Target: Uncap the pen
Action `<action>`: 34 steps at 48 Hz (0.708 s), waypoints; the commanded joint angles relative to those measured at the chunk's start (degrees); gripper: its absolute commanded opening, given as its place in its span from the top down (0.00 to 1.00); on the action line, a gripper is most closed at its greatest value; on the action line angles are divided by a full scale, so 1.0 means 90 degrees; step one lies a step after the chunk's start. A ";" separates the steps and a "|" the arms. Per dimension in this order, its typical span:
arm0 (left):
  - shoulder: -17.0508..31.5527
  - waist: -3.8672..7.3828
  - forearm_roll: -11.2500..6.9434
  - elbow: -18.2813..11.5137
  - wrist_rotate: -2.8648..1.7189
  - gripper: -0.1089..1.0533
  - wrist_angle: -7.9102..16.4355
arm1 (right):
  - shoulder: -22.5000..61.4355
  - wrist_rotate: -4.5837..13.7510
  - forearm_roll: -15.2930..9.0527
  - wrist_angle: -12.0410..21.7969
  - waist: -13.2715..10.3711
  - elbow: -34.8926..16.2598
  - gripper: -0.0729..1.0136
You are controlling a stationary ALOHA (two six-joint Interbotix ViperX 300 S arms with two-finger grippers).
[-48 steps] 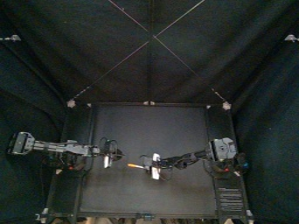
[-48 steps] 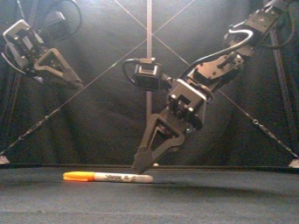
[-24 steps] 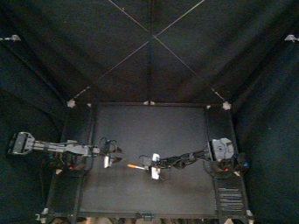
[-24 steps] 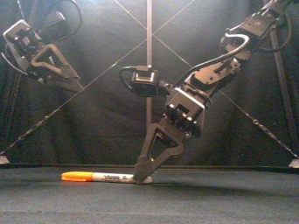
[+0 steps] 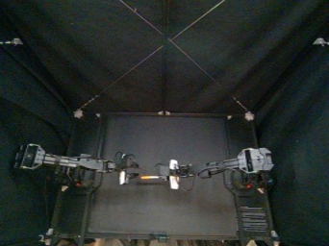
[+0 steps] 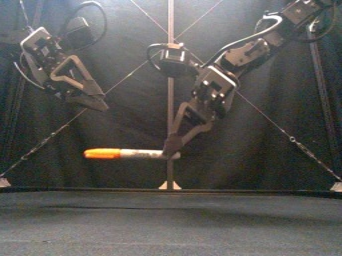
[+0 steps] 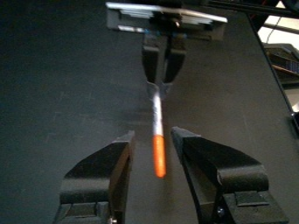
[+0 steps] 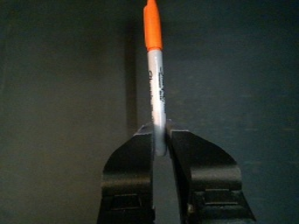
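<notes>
**Pen held in mid-air, cap still on**

From where I stand, the right gripper point(image 6: 171, 150) has its two jaws clamped together on a slim grey marker pen point(image 6: 134, 154) with an orange cap point(image 6: 104, 154). It holds the pen level, well clear of the black table point(image 6: 171, 215). The grip is on the bare tail end of the barrel, and the capped end points toward the left arm's side. The right wrist view shows this plainly: the pen point(image 8: 155, 70) runs straight out from between the pinched jaws of the right gripper point(image 8: 158, 131), with the orange cap point(image 8: 151, 26) at its far tip.

The left gripper point(image 6: 100, 105) hangs above the capped end with its jaws apart, touching nothing. In its own wrist view the orange cap point(image 7: 159, 156) lies in the gap between the spread jaws of the left gripper point(image 7: 152, 133), and the right gripper point(image 7: 163, 80) is at the pen's other end.

From above, the pen point(image 5: 149, 180) spans the space between the left gripper point(image 5: 125, 177) and the right gripper point(image 5: 174, 180), near the table's middle.
</notes>
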 commanded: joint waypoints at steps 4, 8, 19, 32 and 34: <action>0.0068 0.0020 -0.0117 -0.0303 -0.0010 0.24 0.0010 | -0.0830 -0.0010 -0.0244 0.0107 -0.0361 0.0068 0.54; 0.0137 0.0049 -0.0195 -0.0352 -0.0010 0.24 0.0039 | -0.0977 -0.0020 -0.0273 0.0107 -0.0439 0.0107 0.54; 0.0547 0.0283 -0.0244 -0.0645 0.0010 0.24 0.0322 | -0.1025 -0.0039 -0.0293 0.0107 -0.0420 0.0078 0.54; 0.0938 0.0605 0.0000 -0.0947 0.0020 0.24 0.0732 | -0.1025 -0.0020 -0.0293 0.0107 -0.0391 0.0098 0.54; 0.0947 0.0615 0.0059 -0.0957 0.0020 0.24 0.0732 | -0.1025 -0.0020 -0.0293 0.0117 -0.0381 0.0107 0.54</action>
